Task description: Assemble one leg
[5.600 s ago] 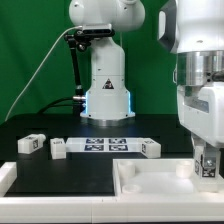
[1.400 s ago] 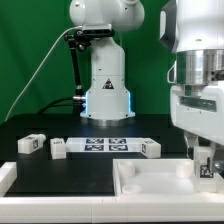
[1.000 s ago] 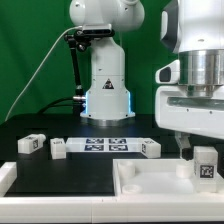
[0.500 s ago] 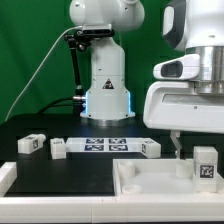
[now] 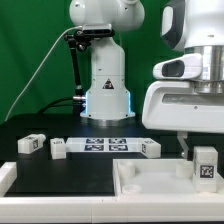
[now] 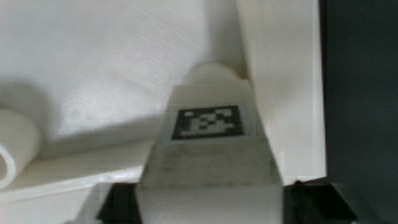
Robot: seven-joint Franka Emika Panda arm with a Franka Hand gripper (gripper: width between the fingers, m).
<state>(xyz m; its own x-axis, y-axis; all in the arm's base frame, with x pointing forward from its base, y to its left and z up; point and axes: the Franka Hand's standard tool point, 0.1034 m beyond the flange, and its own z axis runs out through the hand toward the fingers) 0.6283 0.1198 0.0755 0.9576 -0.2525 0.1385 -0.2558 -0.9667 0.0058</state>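
Note:
One leg (image 5: 205, 166), a small white block with a square tag, stands upright in the near right corner of the large white tray-like part (image 5: 150, 185). My gripper (image 5: 203, 150) hangs just above it, jaws open, one finger (image 5: 184, 146) on the exterior view's left of the leg's top. In the wrist view the leg (image 6: 214, 130) runs between my two dark fingers (image 6: 121, 202) beside the tray's raised rim (image 6: 281, 70), with my gripper (image 6: 214, 206) straddling it. Three more legs (image 5: 32, 144) (image 5: 58, 149) (image 5: 150, 147) lie on the black table.
The marker board (image 5: 105, 146) lies between the loose legs, in front of the robot base (image 5: 105, 95). Another white part (image 5: 5, 178) shows at the exterior view's near left edge. A round white boss (image 6: 15, 145) sits inside the tray next to the leg.
My gripper was low around the leg in the tray corner. It has let go, risen and shifted slightly to the exterior view's right. The leg stays standing in place.

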